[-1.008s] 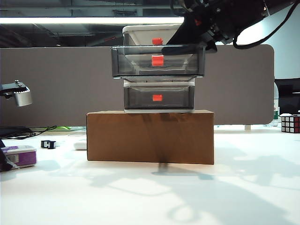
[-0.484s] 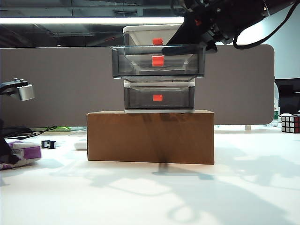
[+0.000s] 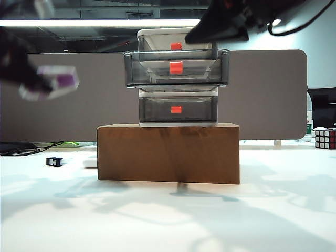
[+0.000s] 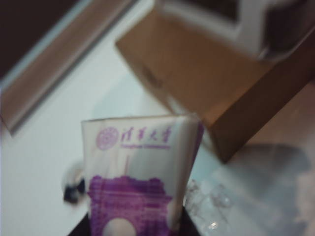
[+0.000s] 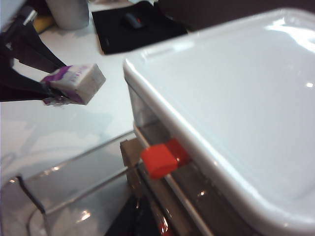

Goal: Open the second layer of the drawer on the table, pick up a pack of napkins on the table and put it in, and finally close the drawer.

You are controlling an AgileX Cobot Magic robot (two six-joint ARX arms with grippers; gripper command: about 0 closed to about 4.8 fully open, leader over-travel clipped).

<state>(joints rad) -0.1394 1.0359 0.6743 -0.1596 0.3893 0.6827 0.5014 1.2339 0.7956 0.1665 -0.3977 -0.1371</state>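
Looks like a lab or open-plan office test bench: bare ceiling ducts and a strip light at twelve o'clock, grey partition screen behind a white table, loose cables at nine o'clock.

The pack of napkins has left the tabletop at the far left and now hangs high in the air, level with the pulled-out second layer, pinched in the left gripper, which has swung up with it. The right gripper has lifted off the second layer's rim and now sits higher, beside the top drawer.
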